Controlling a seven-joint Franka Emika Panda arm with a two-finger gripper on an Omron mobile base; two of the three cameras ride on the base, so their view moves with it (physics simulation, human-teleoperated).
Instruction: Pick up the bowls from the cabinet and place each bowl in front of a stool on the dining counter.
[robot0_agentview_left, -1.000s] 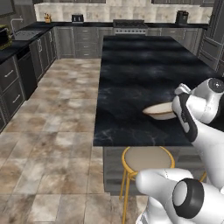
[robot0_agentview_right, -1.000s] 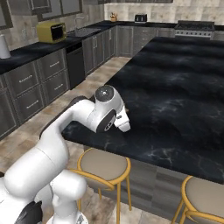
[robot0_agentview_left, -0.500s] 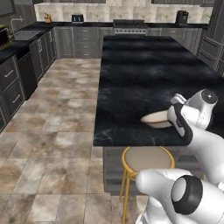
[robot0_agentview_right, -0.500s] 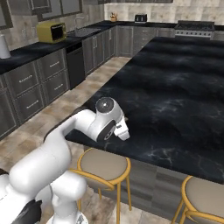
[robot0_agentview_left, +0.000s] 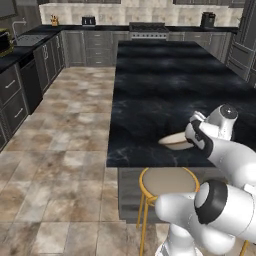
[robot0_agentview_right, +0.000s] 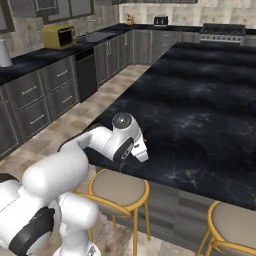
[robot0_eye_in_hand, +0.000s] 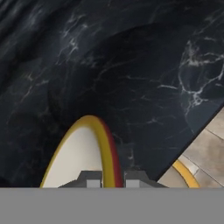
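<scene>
My gripper (robot0_eye_in_hand: 113, 180) is shut on the gold-orange rim of the shallow cream bowl (robot0_eye_in_hand: 78, 154), one fingertip on each side of the rim. In the left base view the bowl (robot0_agentview_left: 175, 141) lies tilted low over the dining counter (robot0_agentview_left: 165, 85) near its front edge, with the gripper (robot0_agentview_left: 193, 142) at its right side. I cannot tell whether the bowl touches the marble. A tan stool (robot0_agentview_left: 167, 181) stands just below that edge. From the right, my hand (robot0_agentview_right: 141, 152) hides the bowl, above one stool (robot0_agentview_right: 119, 187); a second stool (robot0_agentview_right: 235, 227) stands further right. The deep cream-green bowl and the cabinet are out of view.
Grey drawer units (robot0_agentview_left: 12, 95) with black worktops line the left wall, with a yellow microwave (robot0_agentview_right: 58, 36) on them. A stove (robot0_agentview_left: 150, 27) stands at the back wall. Open tile floor (robot0_agentview_left: 65, 135) lies left of the counter.
The arm has come down and drawn the bowl lower and nearer the counter's front edge, above the stool. The grip on the rim is unchanged.
</scene>
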